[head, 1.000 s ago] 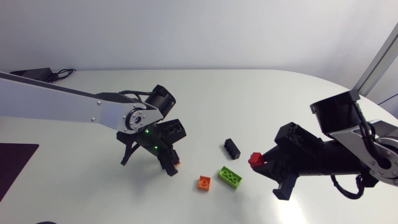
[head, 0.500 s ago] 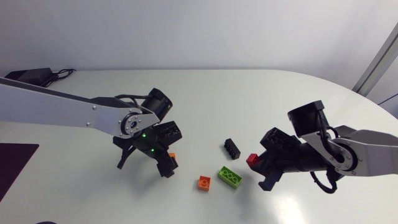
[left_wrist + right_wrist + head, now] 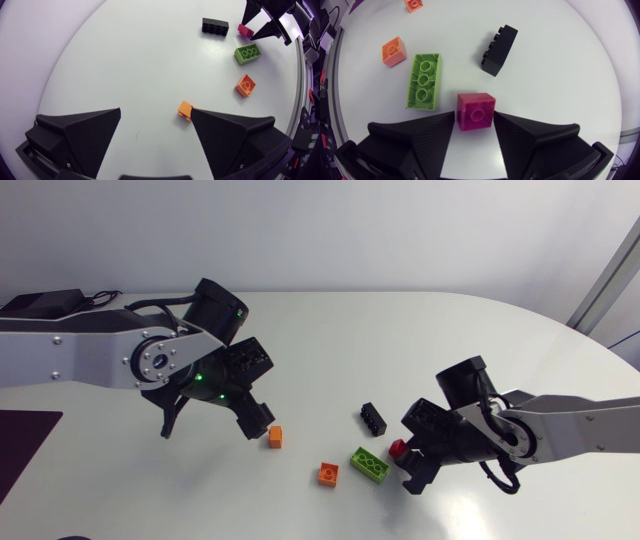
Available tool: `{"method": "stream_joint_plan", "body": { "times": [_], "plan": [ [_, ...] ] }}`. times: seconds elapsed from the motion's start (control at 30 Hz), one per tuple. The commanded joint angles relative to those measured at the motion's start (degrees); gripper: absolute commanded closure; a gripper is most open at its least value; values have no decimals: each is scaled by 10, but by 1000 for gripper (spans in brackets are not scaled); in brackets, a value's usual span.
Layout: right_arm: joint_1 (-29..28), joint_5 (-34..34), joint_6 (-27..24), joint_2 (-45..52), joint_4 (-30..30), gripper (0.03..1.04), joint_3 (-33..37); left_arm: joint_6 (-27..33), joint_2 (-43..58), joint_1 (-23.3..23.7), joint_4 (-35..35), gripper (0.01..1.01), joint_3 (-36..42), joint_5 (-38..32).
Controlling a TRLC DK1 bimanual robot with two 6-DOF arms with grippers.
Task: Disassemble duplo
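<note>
The right tool (image 3: 474,116) was clamped on a red one-stud brick (image 3: 476,111) resting on the surface (image 3: 330,340), near a green brick (image 3: 424,80), a black brick (image 3: 499,49) and an orange brick (image 3: 393,51). The left tool (image 3: 155,110) stood apart, just beside a small orange piece (image 3: 185,110).

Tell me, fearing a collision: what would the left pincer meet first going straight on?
Likely bare table; the nearer orange brick lies beside one finger of the left pincer, off its line.
</note>
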Motion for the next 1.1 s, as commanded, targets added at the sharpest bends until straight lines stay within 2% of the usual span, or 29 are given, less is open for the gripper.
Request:
{"method": "stream_joint_plan", "body": {
  "times": [0.0,0.13,0.27,0.53,0.67,0.77,0.97,1.07],
  "plan": [
    [6,11,11,9,10,75,-16,-18,-24,-7,-5,52,-22,-17],
    [6,24,14,-20,11,69,-24,-34,-52,-10,-15,49,-23,-59],
    [10,46,20,-103,-5,69,-34,-48,-107,-10,-23,49,-34,-67],
    [-21,60,40,-255,-120,67,-13,-63,-219,0,-22,49,-55,-83],
    [-39,80,61,-363,-135,67,-17,-65,-282,-5,-32,49,-78,-94],
    [-38,122,74,-432,-149,67,-12,-67,-337,-20,-31,48,-95,-132],
    [-41,197,97,-506,-169,67,-3,-96,-413,-50,-31,46,-127,-230],
    [-46,224,97,-545,-178,67,0,-107,-438,-78,-8,46,-151,-300]
  ]
}}
